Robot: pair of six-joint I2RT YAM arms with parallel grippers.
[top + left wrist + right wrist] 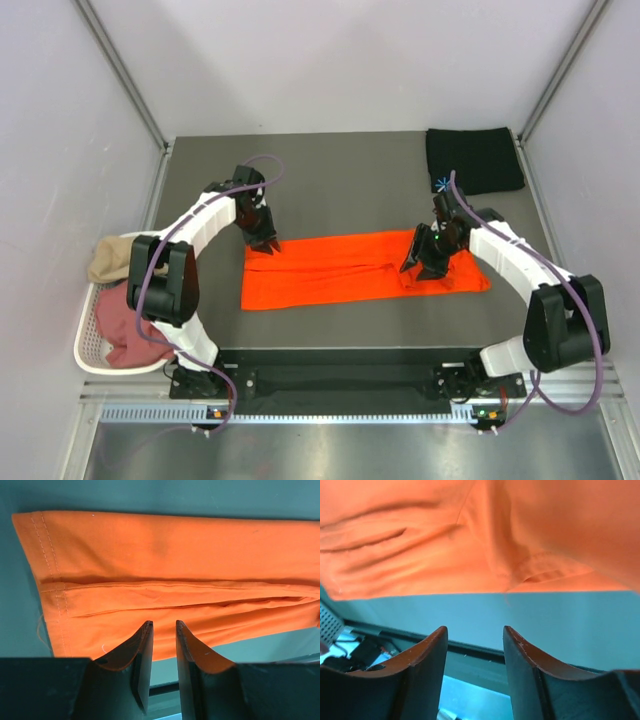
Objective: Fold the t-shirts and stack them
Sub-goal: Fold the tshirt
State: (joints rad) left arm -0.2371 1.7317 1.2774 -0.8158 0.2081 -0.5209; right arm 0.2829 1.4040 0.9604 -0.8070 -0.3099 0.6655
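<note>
A bright orange t-shirt (360, 268) lies folded into a long strip across the middle of the dark table (340, 180). My left gripper (265, 243) hovers at the strip's far left corner. Its jaws stand a little apart with nothing between them, as the left wrist view shows (164, 625) above the hemmed end of the orange t-shirt (175, 570). My right gripper (425, 262) is over the strip's right part, open and empty (475, 630), with the orange t-shirt (470, 535) just beyond its fingertips. A folded black t-shirt (472, 158) rests at the back right.
A white slotted basket (85, 350) hangs off the table's left edge, holding a tan t-shirt (108, 258) and a dusty pink t-shirt (125, 330). Grey walls close in the back and sides. The arms' base rail (340, 375) runs along the near edge.
</note>
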